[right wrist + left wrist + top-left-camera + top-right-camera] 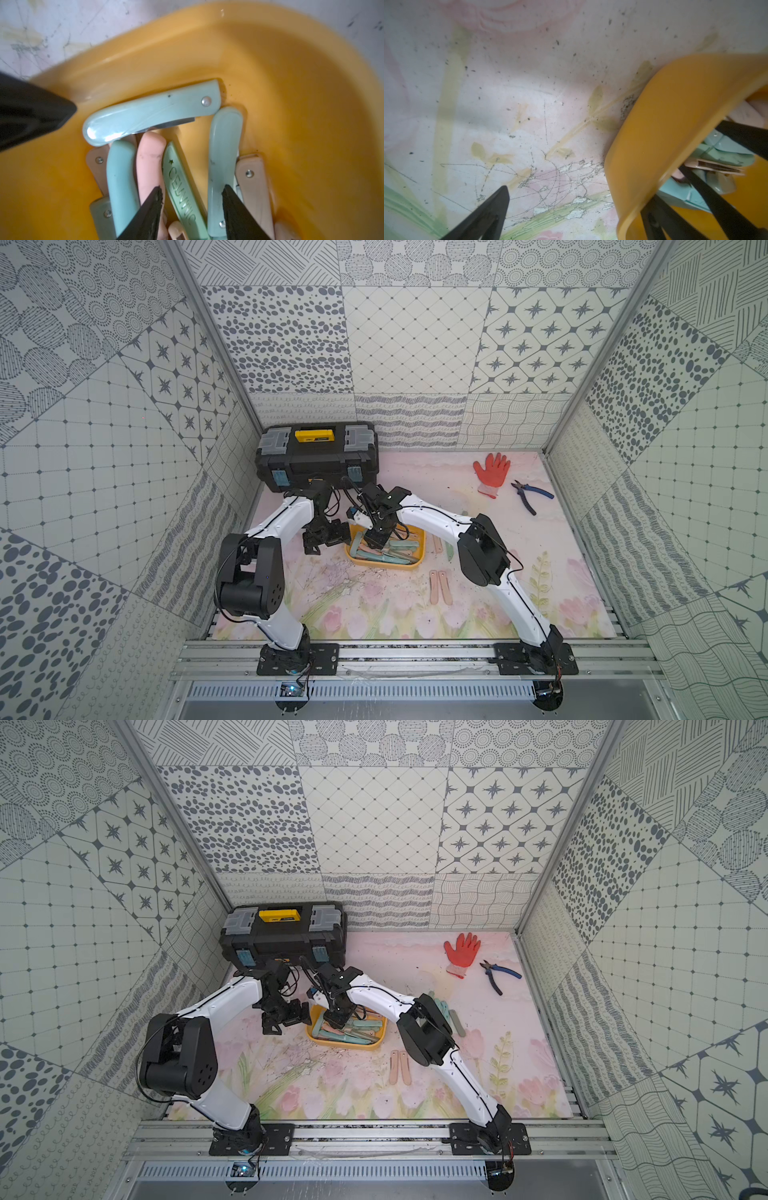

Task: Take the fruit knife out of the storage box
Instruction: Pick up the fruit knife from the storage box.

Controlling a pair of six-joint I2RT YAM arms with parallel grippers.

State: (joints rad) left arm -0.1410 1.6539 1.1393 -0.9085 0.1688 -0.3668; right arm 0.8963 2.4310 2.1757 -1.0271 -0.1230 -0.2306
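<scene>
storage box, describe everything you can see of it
The storage box is a shallow yellow plastic tub, glossy, rounded corners, no lid, sitting flat on the flowered mat. It holds a heap of folded fruit knives in teal, pink and beige. The right gripper reaches in, jaws open; the left gripper stands open at its end wall.

box: storage box (386,566) sitting mid mat (374,614), fruit knives (399,552) lying in it | behind-L: toolbox (318,460) standing | back-R: glove (491,472) lying L of pliers (530,494) | front-R: 2 knives (439,587) lying side by side nr box
</scene>
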